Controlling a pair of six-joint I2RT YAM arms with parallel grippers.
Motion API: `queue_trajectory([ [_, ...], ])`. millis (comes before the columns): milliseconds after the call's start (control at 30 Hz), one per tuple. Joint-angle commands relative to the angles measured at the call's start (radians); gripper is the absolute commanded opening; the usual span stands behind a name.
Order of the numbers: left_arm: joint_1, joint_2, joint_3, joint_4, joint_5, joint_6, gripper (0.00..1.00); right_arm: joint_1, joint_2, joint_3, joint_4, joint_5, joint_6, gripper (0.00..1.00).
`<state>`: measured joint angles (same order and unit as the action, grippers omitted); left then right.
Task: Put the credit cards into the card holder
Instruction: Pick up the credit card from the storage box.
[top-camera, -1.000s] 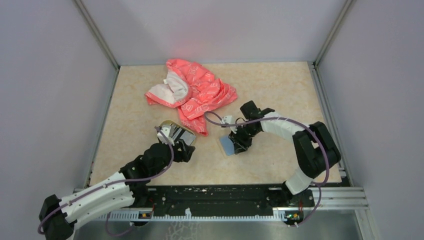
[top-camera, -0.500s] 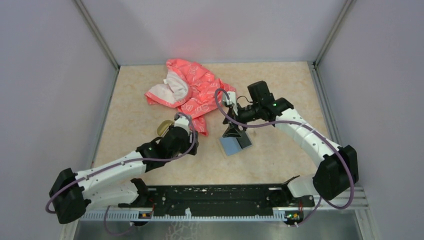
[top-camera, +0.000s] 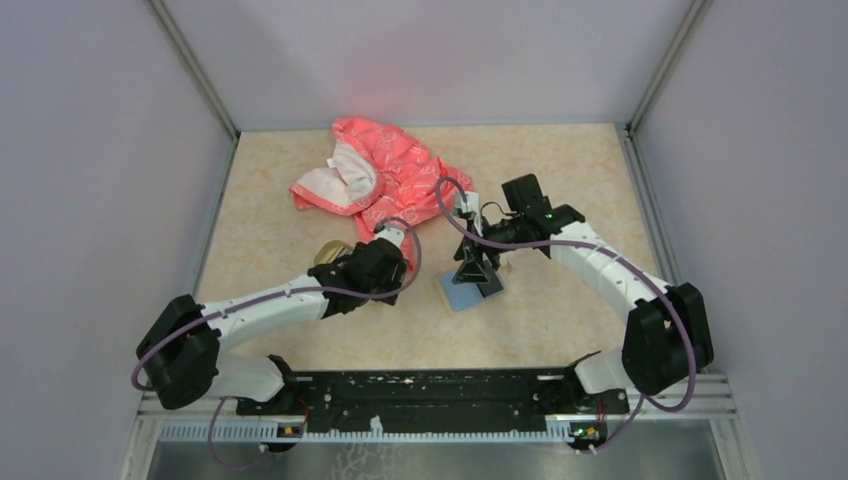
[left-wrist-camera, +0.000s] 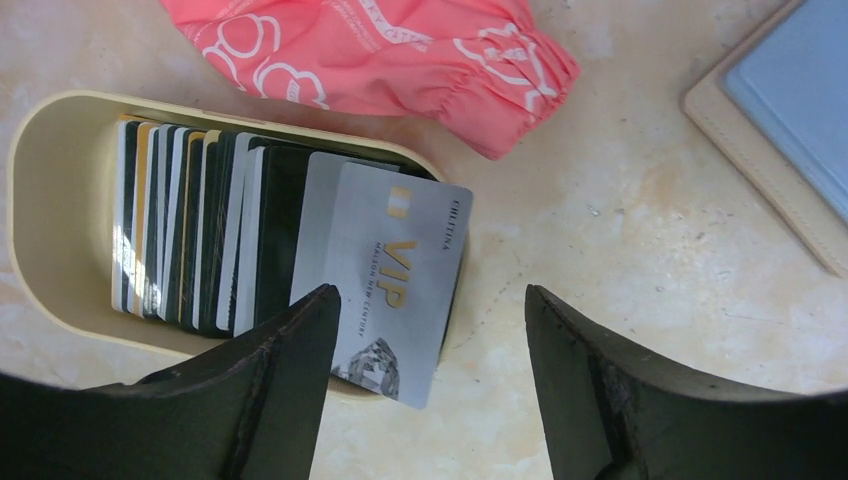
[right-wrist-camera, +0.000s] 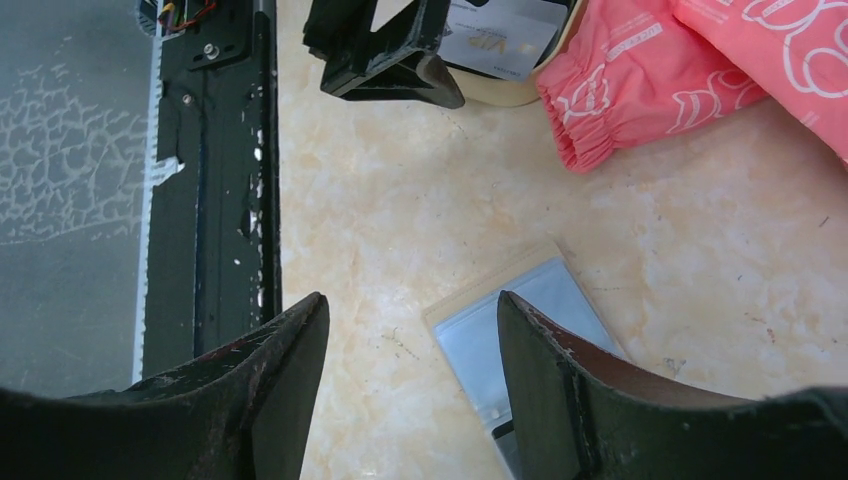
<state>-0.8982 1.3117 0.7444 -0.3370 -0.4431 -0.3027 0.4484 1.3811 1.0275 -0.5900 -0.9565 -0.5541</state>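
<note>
Left arm has lowered its hand a little over the last second. The left hand (top-camera: 385, 275) now sits just right of the dish (top-camera: 328, 252), at the near tip of the cloth (top-camera: 385, 180). Right arm has lifted its hand, and the right hand (top-camera: 472, 268) hangs over the holder (top-camera: 462, 295). The holder has not shifted on the table (top-camera: 560, 170).

Top view: both hands are seen from above, so the jaw gaps are not readable. The left arm hides most of the dish.

Left wrist view:
- Jaws are spread with nothing gripped between the fingers (left-wrist-camera: 270, 390); the hand is released.
- The dish below it, cream inside, holds the cards (left-wrist-camera: 190, 230) on edge in a packed row.
- A silver VIP card (left-wrist-camera: 395, 270) leans at the row's right end, its lower corner past the rim.
- One finger overlaps that card's lower left corner; cannot tell whether they touch.
- A corner of the holder shows at top right, with a tan edge and blue-grey inside, apart from the dish.

Right wrist view:
- Jaws are spread and empty; the hand is released.
- The holder lies flat on the table, lining up, below the gap between the fingers (right-wrist-camera: 565, 390).
- On the far side are the left hand, the dish rim and the VIP card, beside the cloth's gathered cuff.
- A black rail (right-wrist-camera: 210, 150) runs along the left.
</note>
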Motion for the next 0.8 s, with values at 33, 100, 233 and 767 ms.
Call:
queue_trajectory([
  [33, 0.073, 0.041, 0.038, 0.016, 0.089, 0.069, 0.77, -0.013, -0.028, 0.011, 0.042, -0.050, 0.001, 0.62],
  [100, 0.096, 0.054, 0.039, 0.026, 0.129, 0.080, 0.77, -0.013, -0.023, 0.010, 0.039, -0.051, -0.001, 0.62],
  [233, 0.125, 0.074, 0.034, 0.044, 0.206, 0.095, 0.77, -0.013, -0.017, 0.011, 0.033, -0.051, -0.007, 0.62],
  [767, 0.166, 0.048, 0.002, 0.086, 0.350, 0.088, 0.47, -0.014, -0.014, 0.016, 0.018, -0.057, -0.017, 0.61],
])
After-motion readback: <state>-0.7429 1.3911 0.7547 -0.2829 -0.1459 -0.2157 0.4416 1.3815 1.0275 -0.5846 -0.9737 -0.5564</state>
